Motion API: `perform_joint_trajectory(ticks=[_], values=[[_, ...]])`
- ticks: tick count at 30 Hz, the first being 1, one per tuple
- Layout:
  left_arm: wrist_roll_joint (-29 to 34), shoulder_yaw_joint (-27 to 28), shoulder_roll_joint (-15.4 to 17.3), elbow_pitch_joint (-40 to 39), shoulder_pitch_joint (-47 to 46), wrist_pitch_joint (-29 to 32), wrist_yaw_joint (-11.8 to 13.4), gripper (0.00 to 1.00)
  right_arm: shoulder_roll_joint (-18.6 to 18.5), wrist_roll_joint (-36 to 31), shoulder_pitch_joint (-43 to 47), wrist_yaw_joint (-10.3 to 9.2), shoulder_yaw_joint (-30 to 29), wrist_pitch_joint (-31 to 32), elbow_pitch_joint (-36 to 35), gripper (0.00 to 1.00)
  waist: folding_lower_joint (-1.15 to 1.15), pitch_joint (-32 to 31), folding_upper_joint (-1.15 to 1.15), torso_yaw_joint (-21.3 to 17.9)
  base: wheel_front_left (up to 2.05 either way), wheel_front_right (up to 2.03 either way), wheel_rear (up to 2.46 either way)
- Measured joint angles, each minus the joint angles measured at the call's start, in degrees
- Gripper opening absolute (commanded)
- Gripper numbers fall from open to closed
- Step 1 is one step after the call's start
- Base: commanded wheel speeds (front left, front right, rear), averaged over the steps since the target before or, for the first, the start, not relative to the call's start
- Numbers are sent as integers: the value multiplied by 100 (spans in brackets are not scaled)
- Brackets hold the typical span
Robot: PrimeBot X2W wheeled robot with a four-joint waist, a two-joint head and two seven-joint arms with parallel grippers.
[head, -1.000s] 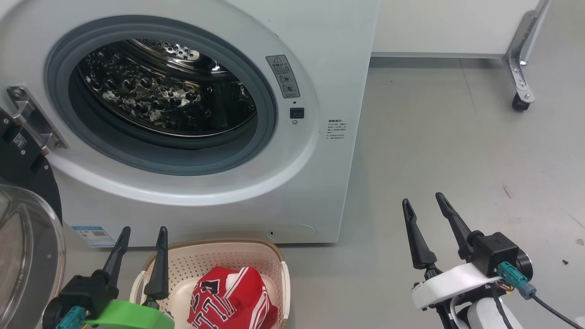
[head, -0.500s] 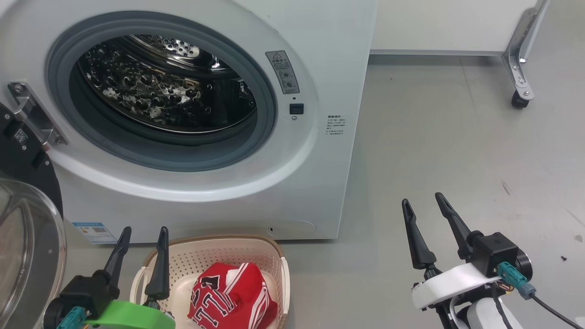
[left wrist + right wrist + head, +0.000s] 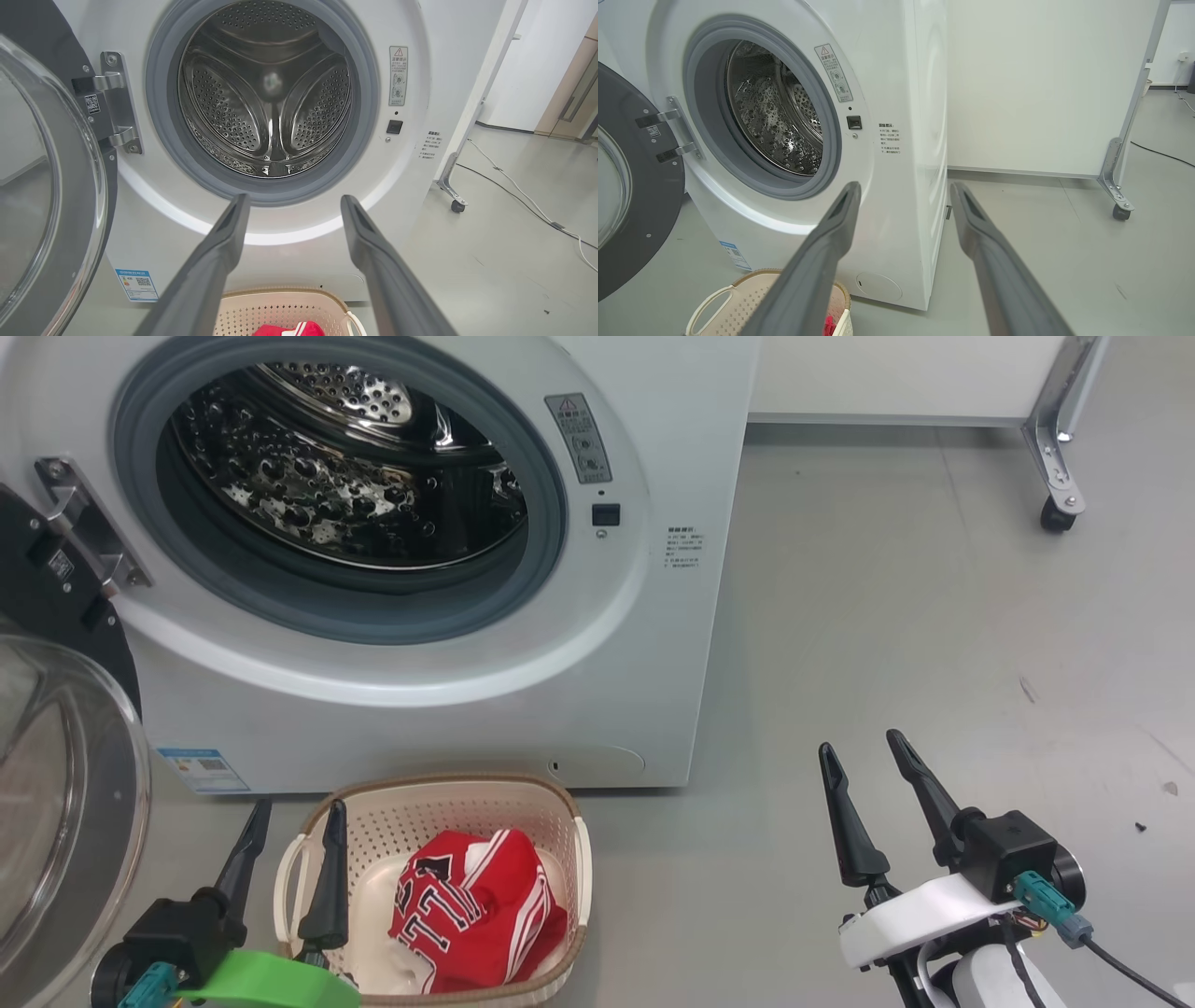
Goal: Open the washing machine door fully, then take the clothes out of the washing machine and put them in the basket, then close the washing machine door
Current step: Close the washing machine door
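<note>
The white washing machine (image 3: pixel 653 644) stands with its grey-ringed mouth uncovered, and I see no fabric in the steel drum (image 3: pixel 266 102). Its washing machine door (image 3: pixel 65 784) hangs swung out on the left, glass bowl facing me. On the floor in front sits the cream basket (image 3: pixel 448 798), and the red clothes (image 3: pixel 471 910) with white stripes lie inside it. My left gripper (image 3: pixel 294 812) is open by the basket's left rim, holding nothing. Out to the right, above bare floor, my right gripper (image 3: pixel 859 747) is open too.
A white panel on a metal leg with a castor (image 3: pixel 1057 518) stands at the back right. Grey floor (image 3: pixel 934 644) spreads to the right of the machine. In the left wrist view a cable (image 3: pixel 523 200) runs across the floor at the right.
The whole head view has shifted: machine and basket sit higher in the picture and more of the basket shows. Both grippers stay open, unmoved in that view.
</note>
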Motion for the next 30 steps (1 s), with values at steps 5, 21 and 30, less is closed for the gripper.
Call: perform_joint_trajectory(ticks=[5, 21, 30], values=[[4, -1, 1, -29, 0, 1, 0, 100, 0, 0, -1, -5, 1, 0, -7, 100, 0, 22, 0, 0, -120, 120, 0], [101, 59, 5, -136, 0, 0, 0, 100, 1, 0, -5, -7, 13, 0, -27, 100, 0, 117, 0, 10, -89, 89, 0], [120, 116, 52, -207, -3, 0, -1, 100, 1, 1, -12, -8, 23, 0, -54, 100, 0, 223, 0, 12, -49, 49, 0]])
